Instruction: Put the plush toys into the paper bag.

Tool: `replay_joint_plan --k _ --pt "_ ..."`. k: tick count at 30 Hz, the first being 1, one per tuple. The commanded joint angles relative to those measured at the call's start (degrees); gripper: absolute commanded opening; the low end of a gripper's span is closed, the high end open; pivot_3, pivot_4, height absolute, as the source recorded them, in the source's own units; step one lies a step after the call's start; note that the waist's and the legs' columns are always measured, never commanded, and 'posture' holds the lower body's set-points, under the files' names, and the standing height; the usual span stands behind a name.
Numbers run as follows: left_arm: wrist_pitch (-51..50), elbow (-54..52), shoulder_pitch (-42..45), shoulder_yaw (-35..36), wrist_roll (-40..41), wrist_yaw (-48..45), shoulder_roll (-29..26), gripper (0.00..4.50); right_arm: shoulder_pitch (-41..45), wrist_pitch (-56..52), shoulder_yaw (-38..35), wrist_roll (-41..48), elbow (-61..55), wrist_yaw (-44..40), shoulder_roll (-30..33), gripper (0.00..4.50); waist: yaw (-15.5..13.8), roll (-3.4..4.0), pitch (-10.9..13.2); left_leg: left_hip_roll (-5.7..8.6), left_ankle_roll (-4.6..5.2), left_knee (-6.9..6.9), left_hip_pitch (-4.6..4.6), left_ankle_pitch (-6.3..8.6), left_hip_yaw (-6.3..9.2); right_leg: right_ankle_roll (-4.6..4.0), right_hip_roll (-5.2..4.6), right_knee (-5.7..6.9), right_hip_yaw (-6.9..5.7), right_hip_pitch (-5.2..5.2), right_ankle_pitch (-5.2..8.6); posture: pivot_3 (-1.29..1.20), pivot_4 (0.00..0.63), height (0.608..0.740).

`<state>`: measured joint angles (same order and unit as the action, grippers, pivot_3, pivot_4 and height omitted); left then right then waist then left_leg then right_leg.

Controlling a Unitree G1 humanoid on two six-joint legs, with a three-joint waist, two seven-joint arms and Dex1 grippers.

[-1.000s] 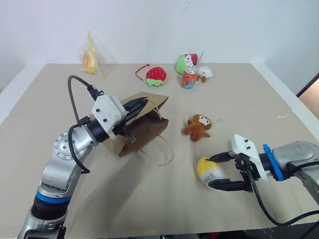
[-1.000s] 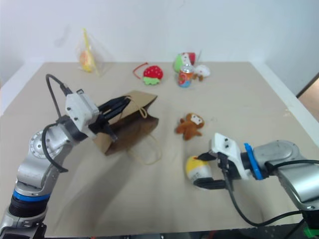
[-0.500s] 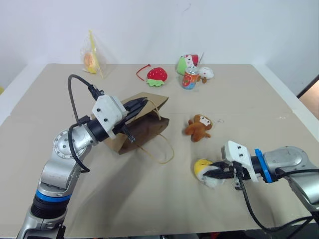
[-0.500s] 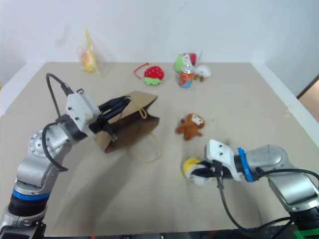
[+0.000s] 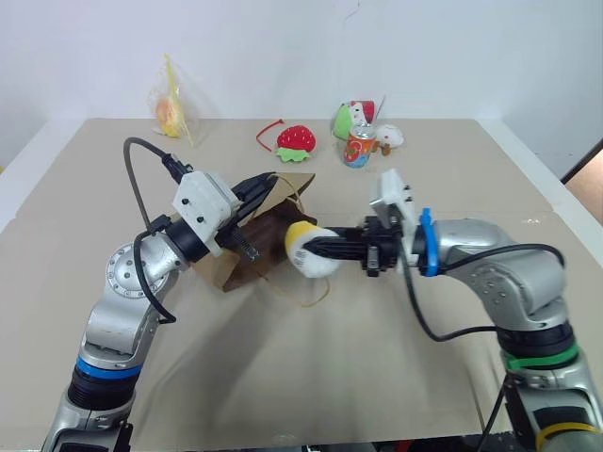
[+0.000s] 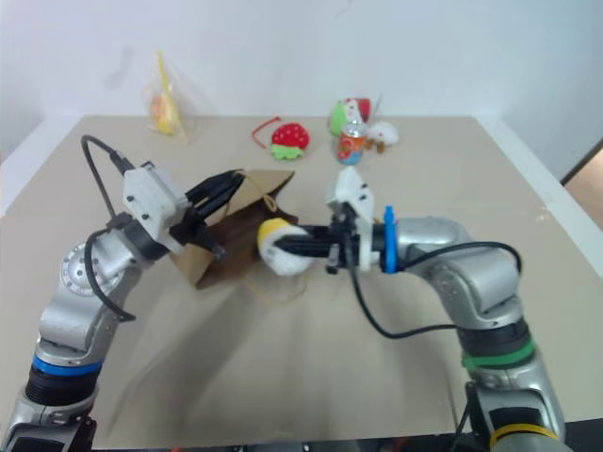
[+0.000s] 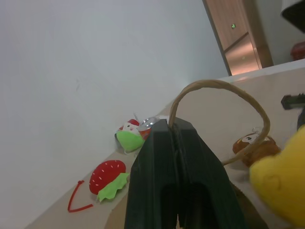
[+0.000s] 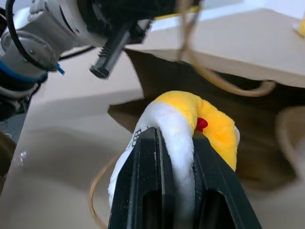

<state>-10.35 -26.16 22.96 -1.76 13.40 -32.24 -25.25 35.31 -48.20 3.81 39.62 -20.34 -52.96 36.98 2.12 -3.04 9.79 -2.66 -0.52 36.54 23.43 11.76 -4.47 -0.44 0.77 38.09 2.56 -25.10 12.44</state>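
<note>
Beige worktop (image 5: 311,377) against a plain white wall (image 5: 424,47). Left gripper (image 5: 261,191) — fingers pinched on the paper bag (image 5: 273,231) handle. Right gripper (image 5: 325,249) — fingers clamping the egg-shaped plush (image 5: 309,249).

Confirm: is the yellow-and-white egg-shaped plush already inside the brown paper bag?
No, the right hand holds the yellow-and-white egg-shaped plush just outside the brown paper bag mouth.

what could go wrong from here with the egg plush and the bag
The right gripper pinches the egg plush so hard it folds; soft and squashed, it may slip out short of the paper bag. The left gripper holds the bag open only by one cord handle, so a push from the plush might collapse the mouth or drag the bag. The monkey lies just past the bag and could get knocked.
</note>
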Motion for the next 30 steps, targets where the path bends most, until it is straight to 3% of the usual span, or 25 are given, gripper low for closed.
replay_joint_plan --k 1,12,18,24,25,26,28,30 --pt "-0.12 -2.03 0.33 0.59 -0.12 1.68 0.83 0.0 3.95 2.89 4.11 -4.09 1.6 5.05 -6.35 0.43 -0.01 0.0 0.0 0.0 0.0 0.01 0.0 0.0 0.0 0.02 0.0 0.0 0.0 0.0 -0.01 0.0 0.15 0.74" --pt "-0.73 -3.1 0.22 -0.51 -0.06 2.48 1.9 0.0 7.5 11.36 11.58 -14.78 11.73 11.54 -17.8 0.43 0.18 0.0 0.0 -0.06 0.0 0.02 -0.01 0.0 0.01 0.02 0.06 0.04 -0.02 -0.02 -0.03 0.0 0.15 0.74" --pt "-0.76 -3.01 0.63 -0.53 -0.24 2.81 2.23 0.0 7.28 16.57 14.65 -20.48 15.86 12.75 -20.98 0.43 0.34 0.0 0.0 -0.05 0.0 0.02 0.01 0.0 0.0 0.02 0.03 0.05 -0.03 -0.03 -0.03 0.0 0.15 0.74" --pt "-0.6 -2.53 0.87 -0.67 -0.37 2.7 2.25 0.0 6.11 16.03 13.84 -20.29 13.35 10.84 -21.12 2.49 0.35 0.0 0.0 -0.05 0.0 0.02 0.0 0.0 -0.01 0.02 0.04 0.05 -0.01 -0.03 -0.04 0.0 0.15 0.74" --pt "-0.55 -2.42 0.9 -0.66 -0.34 2.63 2.24 0.0 5.86 15.28 13.36 -19.68 12.12 10.4 -20.65 3.19 0.35 0.0 0.0 -0.06 0.0 0.01 0.0 0.0 -0.01 0.01 0.04 0.05 -0.01 -0.04 -0.04 0.0 0.15 0.74" --pt "-0.51 -2.27 0.98 -0.61 -0.29 2.53 2.2 0.0 5.4 14.09 12.69 -18.58 10.06 9.45 -19.49 3.28 0.34 0.0 0.0 -0.06 0.0 0.01 0.01 0.0 -0.01 0.01 0.04 0.05 -0.02 -0.04 -0.03 0.0 0.15 0.74" --pt "-0.49 -2.07 1.12 -0.59 -0.27 2.45 2.19 0.0 4.44 11.84 11.13 -16.43 6.31 7.74 -17.0 4.14 0.34 0.0 0.0 -0.05 0.0 0.01 0.01 0.0 0.0 0.01 0.04 0.05 -0.03 -0.04 -0.03 0.0 0.15 0.74" --pt "-0.41 -1.74 1.31 -0.45 -0.22 2.34 2.13 0.0 3.51 8.96 8.17 -13.06 2.64 5.3 -13.4 4.47 0.33 0.0 0.0 -0.05 0.0 0.01 0.01 0.0 -0.01 0.01 0.03 0.05 -0.02 -0.04 -0.03 0.0 0.15 0.74"
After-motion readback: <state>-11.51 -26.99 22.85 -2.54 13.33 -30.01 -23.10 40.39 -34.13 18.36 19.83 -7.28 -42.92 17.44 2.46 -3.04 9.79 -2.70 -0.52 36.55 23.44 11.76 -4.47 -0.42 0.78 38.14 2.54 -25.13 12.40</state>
